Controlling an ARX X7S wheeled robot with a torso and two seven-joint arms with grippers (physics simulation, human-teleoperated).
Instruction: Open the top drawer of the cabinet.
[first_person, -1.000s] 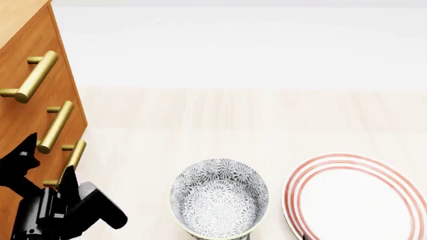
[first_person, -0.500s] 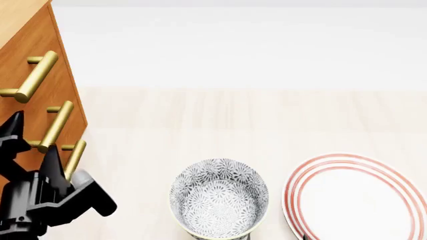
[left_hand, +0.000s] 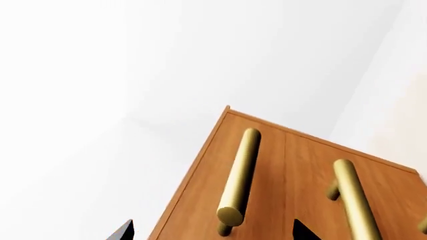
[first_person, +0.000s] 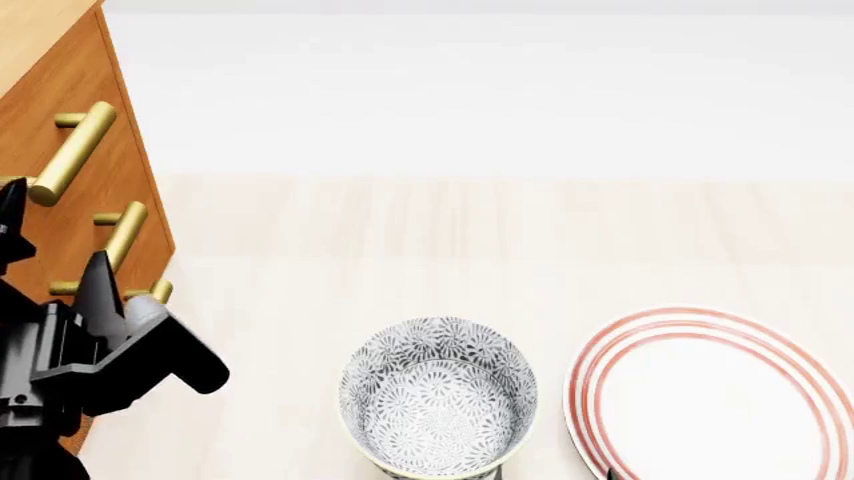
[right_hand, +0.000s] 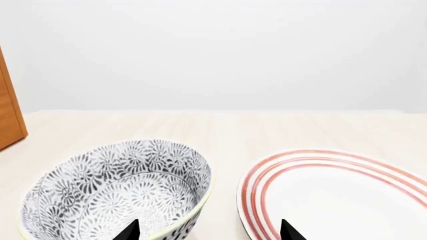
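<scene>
Item 1, the cabinet (first_person: 67, 160): orange-brown wood, at the upper left edge of my head view, standing on the table (first_person: 467, 230).

Item 2, the top drawer (first_person: 47, 120): uppermost front, closed flush as far as I can see, with its brass bar handle (first_person: 74, 153) running diagonally at upper left. In my left wrist view the same handle (left_hand: 240, 177) sits at lower centre.

Item 3, my left gripper (first_person: 51, 255): at the left edge of the head view, in front of the drawer fronts, fingers spread wide, nothing between them; I see no contact with any handle.

Item 4, my right gripper (right_hand: 210, 231): only two dark fingertips at the bottom of its wrist view, set well apart, empty.

Item 5, patterned bowl (first_person: 438, 395): bottom centre of the head view.

Item 6, red-ringed plate (first_person: 714, 395): lower right, just beside the bowl.
</scene>
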